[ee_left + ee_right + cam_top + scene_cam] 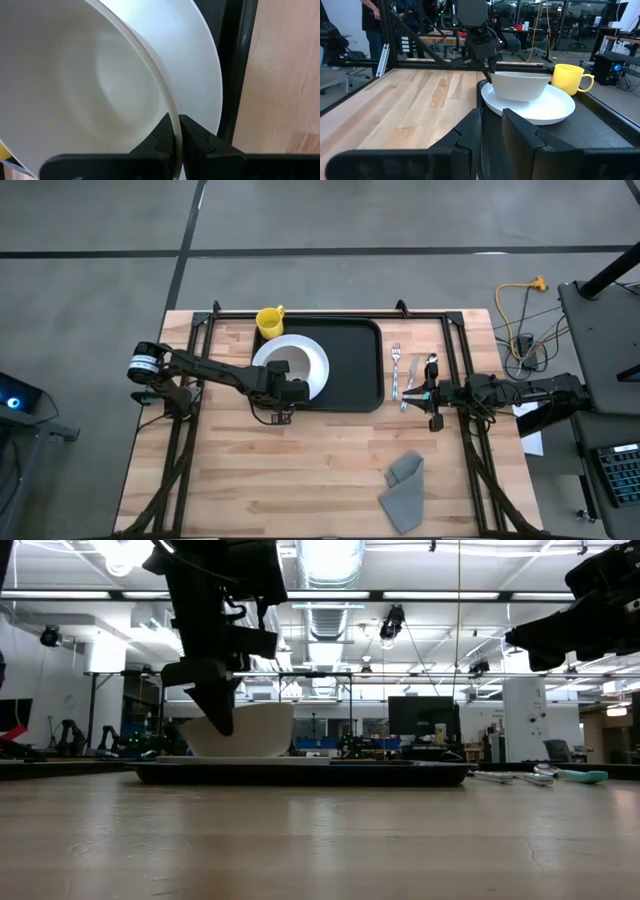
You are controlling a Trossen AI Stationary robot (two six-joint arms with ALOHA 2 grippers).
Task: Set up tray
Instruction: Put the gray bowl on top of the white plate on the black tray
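Note:
A black tray [350,370] lies at the middle of the table's far side. A white plate [315,360] sits on its left part, and a white bowl [280,363] stands on the plate [545,107]. A yellow mug [268,320] stands at the tray's far left corner. My left gripper [290,385] is at the bowl's near side, shut on its rim. My right gripper [425,393] hovers open beside the cutlery [405,370] on the table right of the tray, and holds nothing. My left gripper pinches the bowl's rim [172,112] on the bowl's near side, one finger [160,137] inside the bowl and one [197,137] outside. The fingers come from above, pointing down [222,710]. The bowl [517,85] stands upright with its base on the plate.
A fork [396,370] and other cutlery [540,777] lie on the wood between the tray and my right gripper. A folded grey napkin [403,480] lies near the table's near right edge. Bare wood spreads along the near side and the left. Black frame rails run along both sides.

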